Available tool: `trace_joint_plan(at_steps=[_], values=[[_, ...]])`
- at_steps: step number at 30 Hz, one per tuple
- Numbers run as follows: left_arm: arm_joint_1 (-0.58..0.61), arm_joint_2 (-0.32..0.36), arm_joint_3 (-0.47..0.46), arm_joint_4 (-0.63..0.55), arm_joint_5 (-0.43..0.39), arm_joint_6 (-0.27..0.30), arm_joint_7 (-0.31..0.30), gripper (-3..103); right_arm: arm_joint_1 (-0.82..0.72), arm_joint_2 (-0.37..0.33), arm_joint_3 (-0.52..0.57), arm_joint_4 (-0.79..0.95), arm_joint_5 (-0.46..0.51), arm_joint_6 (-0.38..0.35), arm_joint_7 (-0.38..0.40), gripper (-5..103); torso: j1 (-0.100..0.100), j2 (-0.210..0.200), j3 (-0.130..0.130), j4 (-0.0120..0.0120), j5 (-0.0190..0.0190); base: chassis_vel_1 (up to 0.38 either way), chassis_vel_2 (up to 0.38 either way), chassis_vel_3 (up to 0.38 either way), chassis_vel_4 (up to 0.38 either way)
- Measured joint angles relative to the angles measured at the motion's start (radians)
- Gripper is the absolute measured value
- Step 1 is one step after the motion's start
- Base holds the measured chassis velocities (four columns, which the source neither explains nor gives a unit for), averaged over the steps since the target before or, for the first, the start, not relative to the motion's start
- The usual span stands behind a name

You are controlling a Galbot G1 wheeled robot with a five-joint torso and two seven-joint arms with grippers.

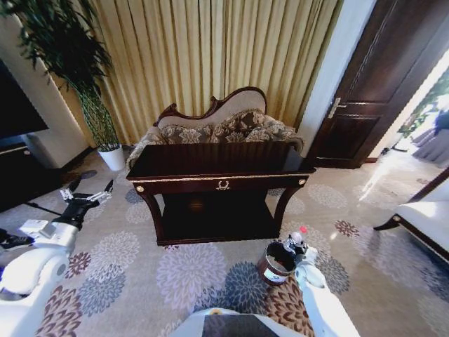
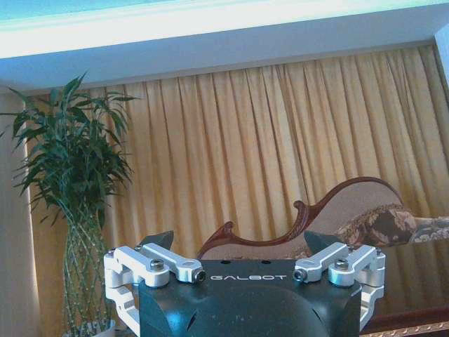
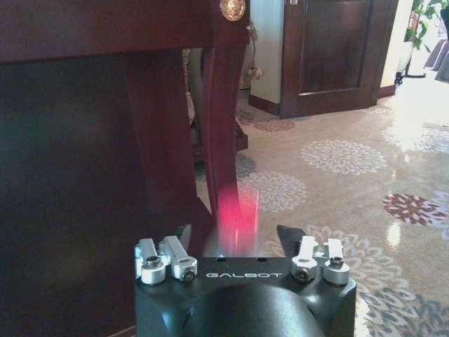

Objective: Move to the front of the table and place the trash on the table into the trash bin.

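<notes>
Doorway daylight glares on carpet (image 1: 393, 175) (bottle (image 3: 237, 217) seemingly blurred).

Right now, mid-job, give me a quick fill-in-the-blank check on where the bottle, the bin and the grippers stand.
1. The bottle has a ____ cap.
2. The bottle is being let go by the ____ gripper, right beside the trash bin.
3. The trash bin stands on the ____, in front of the table.
4. The left gripper, off the table's left end, has its fingers ____ and holds nothing.

Missing words: red; right; carpet; open.
</notes>
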Motion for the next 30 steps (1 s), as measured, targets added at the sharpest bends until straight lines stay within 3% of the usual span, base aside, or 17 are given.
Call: trace_joint_plan(at_steps=[2, 4, 5, 6, 13, 17, 20, 21, 24, 25, 30], values=[[0.001, -0.001, -0.003, 0.0, -0.001, -0.001, -0.001, 100, 0.006, 0.006, -0.004, 0.006, -0.003, 0.0, 0.0, 86, 0.0, 0.0, 0.0, 0.0001, 0.0001, 0.0, 0.0, 0.0, 0.0], [0.001, -0.002, -0.004, 0.001, -0.001, -0.001, -0.001, 100, 0.008, 0.008, -0.004, 0.009, -0.004, 0.0, 0.0, 86, 0.0, 0.0, 0.0, 0.0001, 0.0001, 0.0, 0.0, 0.0, 0.0], [0.001, -0.002, -0.006, 0.002, -0.002, -0.002, -0.001, 100, 0.008, 0.009, -0.004, 0.014, -0.004, -0.001, 0.0, 96, 0.0, 0.0, 0.0, 0.0001, 0.0, 0.0, 0.0, 0.0, 0.0], [0.0, -0.002, -0.008, 0.003, -0.003, -0.002, -0.002, 100, 0.008, 0.009, -0.003, 0.018, -0.004, -0.001, 0.0, 99, 0.0, 0.0, 0.0, 0.0001, 0.0001, 0.0, 0.0, 0.0, 0.0], [-0.007, 0.001, -0.015, 0.001, -0.018, -0.003, -0.005, 100, -0.019, -0.006, 0.015, 0.095, 0.009, -0.001, 0.0, 100, 0.0, 0.0, 0.0, 0.0001, 0.0003, 0.0, 0.0, 0.0, 0.0], [-0.02, -0.002, -0.017, -0.015, -0.026, 0.015, -0.038, 100, -0.061, -0.045, 0.043, 0.248, 0.026, 0.002, 0.0, 100, 0.0, 0.0, 0.0, -0.0002, 0.0001, 0.0, 0.0, 0.0, 0.0], [-0.028, -0.008, -0.033, -0.052, -0.037, 0.075, -0.095, 100, -0.116, -0.11, 0.066, 0.468, 0.072, -0.008, 0.0, 100, 0.0, 0.0, 0.0, 0.0001, -0.0001, 0.0, 0.0, 0.0, 0.0], [-0.028, -0.008, -0.033, -0.052, -0.037, 0.075, -0.095, 100, -0.116, -0.11, 0.066, 0.468, 0.072, -0.008, 0.0, 100, 0.0, 0.0, 0.0, 0.0001, -0.0001, 0.0, 0.0, 0.0, 0.0], [-0.024, -0.009, -0.052, -0.073, -0.04, 0.088, -0.117, 100, -0.163, -0.188, 0.075, 0.696, 0.139, -0.069, 0.0, 100, 0.0, 0.0, 0.0, -0.0001, 0.0003, 0.0, 0.0, 0.0, 0.0], [-0.024, -0.009, -0.052, -0.073, -0.04, 0.088, -0.117, 100, -0.163, -0.188, 0.075, 0.696, 0.139, -0.069, 0.0, 100, 0.0, 0.0, 0.0, -0.0001, 0.0003, 0.0, 0.0, 0.0, 0.0], [-0.011, -0.015, -0.074, -0.092, -0.048, 0.09, -0.119, 100, -0.208, -0.284, 0.075, 0.98, 0.262, -0.2, 0.0, 100, 0.0, 0.0, 0.0, 0.0002, 0.0002, 0.0, 0.0, 0.0, 0.0]])
